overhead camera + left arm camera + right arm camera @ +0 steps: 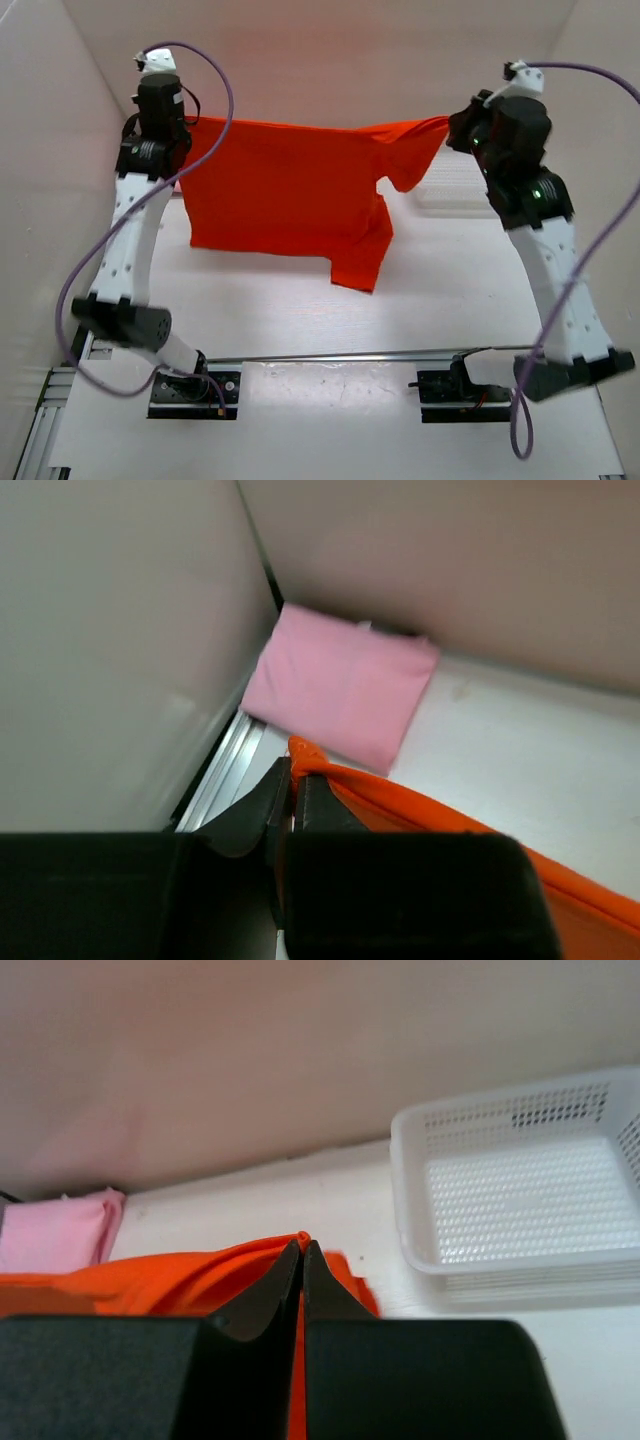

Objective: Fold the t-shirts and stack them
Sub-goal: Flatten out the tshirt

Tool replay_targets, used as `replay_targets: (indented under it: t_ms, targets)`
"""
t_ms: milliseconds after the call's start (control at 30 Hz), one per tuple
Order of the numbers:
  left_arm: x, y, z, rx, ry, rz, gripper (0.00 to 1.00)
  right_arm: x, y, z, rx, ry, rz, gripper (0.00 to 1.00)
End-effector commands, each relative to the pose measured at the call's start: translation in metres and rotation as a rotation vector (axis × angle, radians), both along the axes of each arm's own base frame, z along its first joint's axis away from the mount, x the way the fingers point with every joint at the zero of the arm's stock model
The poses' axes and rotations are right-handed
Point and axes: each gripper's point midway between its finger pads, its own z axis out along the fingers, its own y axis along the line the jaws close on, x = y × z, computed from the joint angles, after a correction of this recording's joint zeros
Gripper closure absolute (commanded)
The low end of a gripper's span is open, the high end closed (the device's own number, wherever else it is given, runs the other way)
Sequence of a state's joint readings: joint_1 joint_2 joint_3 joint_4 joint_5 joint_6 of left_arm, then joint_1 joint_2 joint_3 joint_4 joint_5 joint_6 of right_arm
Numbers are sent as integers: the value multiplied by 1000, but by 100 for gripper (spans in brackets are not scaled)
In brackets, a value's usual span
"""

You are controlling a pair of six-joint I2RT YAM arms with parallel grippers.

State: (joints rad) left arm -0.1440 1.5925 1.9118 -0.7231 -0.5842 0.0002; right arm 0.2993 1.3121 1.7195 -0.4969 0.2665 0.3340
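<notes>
White table (300,320) | orange-red t-shirt (280,190) stretched above it — left hand (295,775), right hand (302,1248) each pinching a top corner

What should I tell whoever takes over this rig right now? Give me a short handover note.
Left claw: shut on one end of the top edge of the bright orange-red cloth t-shirt.
Right claw: shut on the other end. The shirt hangs stretched between the two above the white table.
Light pink cloth t-shirt: folded, lying in the far left corner by the wall.
White plastic mesh basket: far right of the table.
Done: the pink one is folded.
Left: lay down and fold the orange-red one, then probably stack it on the pink. No black t-shirt shows in any view.
</notes>
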Motion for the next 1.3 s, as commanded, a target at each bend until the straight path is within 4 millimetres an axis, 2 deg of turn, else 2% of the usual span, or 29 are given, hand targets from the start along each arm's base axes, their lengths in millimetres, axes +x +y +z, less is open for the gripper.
replay_targets:
  t_ms: [0, 33, 67, 100, 133, 233, 267, 333, 367, 500, 600, 633, 667, 700, 767, 800, 833, 867, 900, 967, 1000, 1033, 1067, 1100, 1133, 1167, 1200, 1233, 1267]
  targets:
    - [-46, 7, 52, 10, -126, 62, 89, -30, -21, 31, -62, -113, -77, 99]
    - [-56, 6, 65, 4, -161, 62, 89, -38, -24, 34, -69, -127, -76, 99]
    - [-59, 7, 68, 2, -170, 62, 89, -53, -26, 50, -48, -177, -70, 99]
    - [-61, 9, 75, 1, -187, 73, 89, -60, -29, 56, -51, -194, -70, 99]
    - [-68, 9, 83, 0, -210, 80, 89, -73, -34, 71, -43, -237, -73, 99]
    - [-76, 9, 110, -17, -280, 82, 89, -95, -45, 104, -43, -327, -88, 99]
    - [-83, 10, 128, -29, -327, 83, 89, -104, -49, 123, -34, -371, -92, 99]
    - [-85, 6, 140, -40, -359, 70, 89, -117, -54, 144, -34, -425, -98, 99]
    - [-90, 3, 153, -51, -392, 60, 89, -129, -59, 163, -26, -472, -104, 99]
    - [-93, -7, 165, -65, -424, 42, 89, -135, -61, 188, -27, -522, -102, 99]
    - [-91, -8, 159, -60, -408, 41, 89, -128, -56, 197, -36, -532, -93, 99]
    - [-89, -8, 155, -57, -398, 41, 89, -114, -49, 192, -48, -507, -78, 99]
    - [-86, -9, 150, -53, -385, 40, 89, -112, -45, 196, -39, -509, -60, 99]
    - [-84, -10, 140, -45, -357, 40, 89, -93, -34, 187, -55, -473, -36, 99]
    - [-77, -12, 121, -30, -307, 38, 89, -76, -16, 179, -52, -444, 35, 99]
    - [-68, -16, 99, -16, -250, 23, 89, -55, -5, 166, -68, -399, 56, 99]
    - [-65, -13, 88, -6, -220, 33, 89, -43, 2, 155, -65, -365, 72, 99]
    - [-59, -19, 76, -5, -189, 1, 89, -34, 8, 148, -73, -343, 88, 99]
    - [-54, -18, 53, 6, -132, -3, 89, -10, 19, 129, -88, -292, 105, 99]
    - [-41, -21, 21, 21, -52, -14, 89, 12, 32, 101, -108, -222, 142, 99]
    - [-31, -16, -7, 34, 19, -4, 89, 36, 43, 70, -127, -151, 161, 99]
    - [-26, -14, -21, 37, 55, -2, 89, 47, 49, 53, -147, -116, 178, 99]
    - [-20, -11, -34, 40, 89, 3, 89, 69, 62, 23, -171, -54, 212, 99]
    - [-13, -7, -45, 39, 114, 7, 89, 80, 67, 7, -189, -23, 229, 99]
    - [-1, 4, -73, 49, 185, 36, 89, 92, 74, -7, -192, -1, 243, 99]
    - [7, 7, -83, 46, 208, 39, 89, 114, 84, -37, -202, 49, 259, 99]
    - [13, 16, -93, 47, 230, 62, 89, 125, 88, -51, -207, 75, 261, 99]
    - [31, 17, -110, 46, 264, 61, 89, 135, 93, -50, -202, 58, 270, 99]
    - [40, 16, -117, 47, 276, 61, 89, 156, 102, -81, -193, 105, 270, 99]
